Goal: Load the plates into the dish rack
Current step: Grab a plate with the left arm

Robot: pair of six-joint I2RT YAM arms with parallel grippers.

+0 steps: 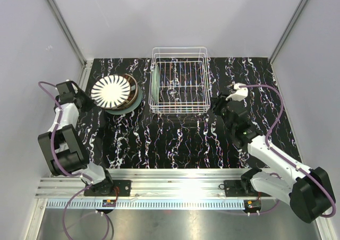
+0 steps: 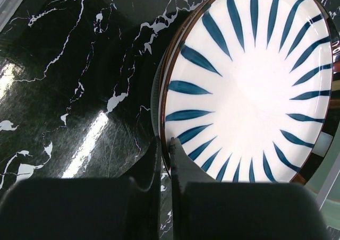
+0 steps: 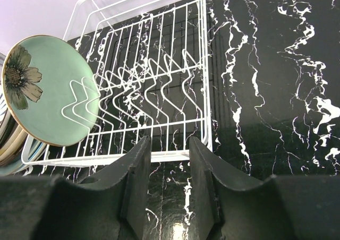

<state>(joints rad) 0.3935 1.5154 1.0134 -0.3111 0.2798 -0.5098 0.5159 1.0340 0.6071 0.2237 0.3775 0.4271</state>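
White-and-blue striped plate [image 1: 110,90]: top of the stack of plates [image 1: 133,101], lying flat on the black marbled table [image 1: 159,139], at 9 o'clock from the dish rack [image 1: 179,110].
Left gripper [image 2: 164,143]: at the plate's 9 o'clock edge in the top view. Its fingers are drawn together with the brown-edged rim pinched between them, so it reads as clamped on the striped plate.
Right gripper [image 3: 167,144]: jaws apart, holding nothing, high over the table just off the rack's 3 to 4 o'clock side, facing into it.
Green flower plate [image 3: 50,86]: already in the rack, upright in the slot at the 9 o'clock end, its edge running along the 12-to-6 line.
Free slots: every divider prong from the green plate toward 3 o'clock looks empty.
Deciding relation: the rack lies at 3 o'clock from the held plate, across the plate from the claw. The left arm is nearer the stack, the right arm nearer the rack.
Step in hand, as I judge: gripped but not yet lifted; the plate sits flat.
What the move calls for: tip the plate onto its edge, aligned 12-to-6 like the green one, carry it toward 3 o'clock, and lower it into the slot beside the green plate.
Risk: a thin pinch at one rim point may let the plate swing or slip as it tilts.
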